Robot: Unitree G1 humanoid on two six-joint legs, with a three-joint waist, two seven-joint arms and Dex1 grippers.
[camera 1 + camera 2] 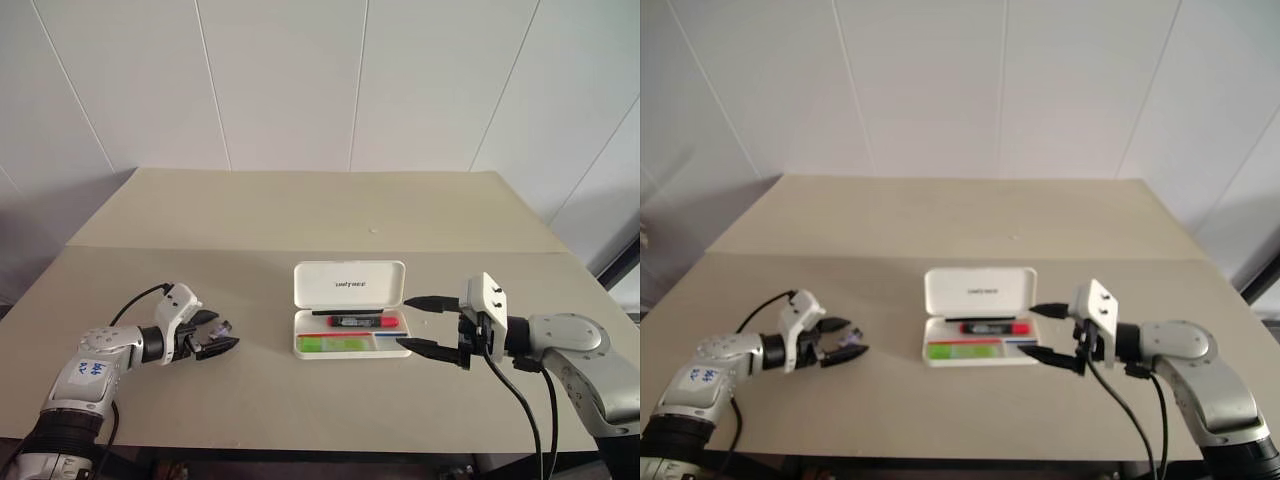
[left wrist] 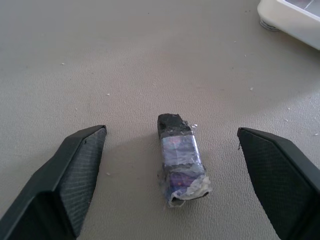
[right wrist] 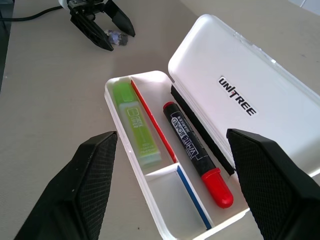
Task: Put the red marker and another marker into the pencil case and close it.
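Observation:
The white pencil case (image 1: 349,285) lies open on the table with its lid standing up at the back. In its rear compartment lies the red marker (image 3: 197,147), black-barrelled with a red cap. The other marker (image 3: 136,124), lime-green, rests in the front compartment. My right gripper (image 1: 402,322) is open at the case's right end, one finger on either side of that end, holding nothing. My left gripper (image 1: 224,330) is open well to the left of the case, low over the table, straddling a small dark foil-wrapped object (image 2: 181,157) without touching it.
A black strip (image 3: 200,125) runs along the case's hinge under the lid. The beige table (image 1: 300,220) stretches far behind the case to a white panelled wall. A black cable (image 1: 135,300) loops from my left wrist.

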